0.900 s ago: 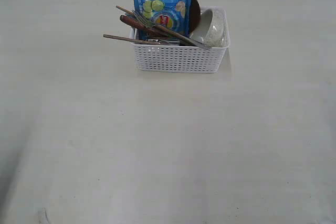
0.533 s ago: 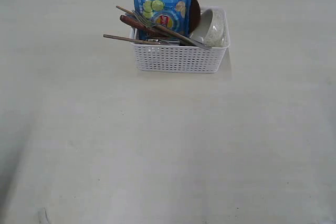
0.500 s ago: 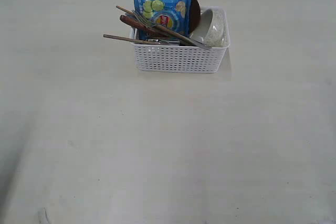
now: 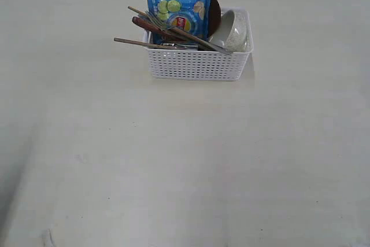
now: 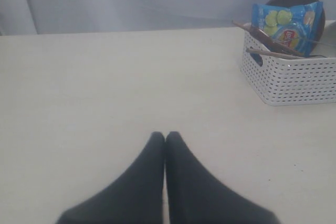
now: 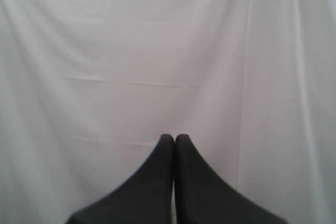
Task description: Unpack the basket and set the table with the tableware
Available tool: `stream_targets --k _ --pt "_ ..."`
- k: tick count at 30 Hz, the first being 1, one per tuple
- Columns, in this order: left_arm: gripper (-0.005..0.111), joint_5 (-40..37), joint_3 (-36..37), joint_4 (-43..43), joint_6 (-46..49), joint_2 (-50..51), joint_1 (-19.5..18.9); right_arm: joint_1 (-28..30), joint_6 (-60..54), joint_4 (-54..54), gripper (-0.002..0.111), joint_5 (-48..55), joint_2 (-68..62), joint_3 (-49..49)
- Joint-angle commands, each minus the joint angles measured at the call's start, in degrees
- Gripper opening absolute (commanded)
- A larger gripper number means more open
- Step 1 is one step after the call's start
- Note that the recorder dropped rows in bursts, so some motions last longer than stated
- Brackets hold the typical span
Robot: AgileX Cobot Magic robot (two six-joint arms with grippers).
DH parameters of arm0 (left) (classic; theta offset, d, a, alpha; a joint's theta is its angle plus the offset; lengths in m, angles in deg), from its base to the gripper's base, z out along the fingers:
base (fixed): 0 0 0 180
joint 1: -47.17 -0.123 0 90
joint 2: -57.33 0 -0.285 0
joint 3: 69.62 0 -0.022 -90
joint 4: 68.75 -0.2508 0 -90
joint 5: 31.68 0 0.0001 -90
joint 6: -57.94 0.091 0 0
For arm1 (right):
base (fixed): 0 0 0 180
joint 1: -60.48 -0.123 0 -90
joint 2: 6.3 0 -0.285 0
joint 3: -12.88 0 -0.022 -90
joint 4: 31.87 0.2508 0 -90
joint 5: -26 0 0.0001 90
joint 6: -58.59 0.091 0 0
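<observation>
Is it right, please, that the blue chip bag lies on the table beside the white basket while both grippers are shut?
Not quite. The blue chip bag does not lie on the table; it stands inside the white basket, as the exterior view shows. The rest holds: the left gripper and the right gripper are both shut.

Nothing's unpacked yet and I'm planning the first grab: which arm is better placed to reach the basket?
Probably left. Its wrist camera sees the basket ahead of its shut jaws, utensil handles poking out toward that side. The right wrist camera shows only curtain, no table.
</observation>
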Motion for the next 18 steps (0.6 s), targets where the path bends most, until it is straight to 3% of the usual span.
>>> stream_targets --k 1,5,8,12,18 --pt "0.0 0.61 0.18 -0.47 -0.24 -0.15 0.29 -5.08 0.0 -0.43 0.0 15.6 -22.94 16.93" --pt "0.0 0.61 0.18 -0.47 -0.24 -0.15 0.29 -16.33 -2.51 -0.43 0.0 43.16 -48.08 32.92" --pt "0.0 0.61 0.18 -0.47 -0.24 -0.15 0.29 -21.61 -2.51 -0.43 0.0 55.68 -61.23 41.65" --pt "0.0 0.61 0.18 -0.47 -0.24 -0.15 0.29 -25.71 -3.13 1.86 0.0 55.44 -70.22 50.36" --pt "0.0 0.61 0.18 -0.47 -0.24 -0.15 0.29 -31.56 -13.37 5.91 0.0 53.65 -76.18 59.79"
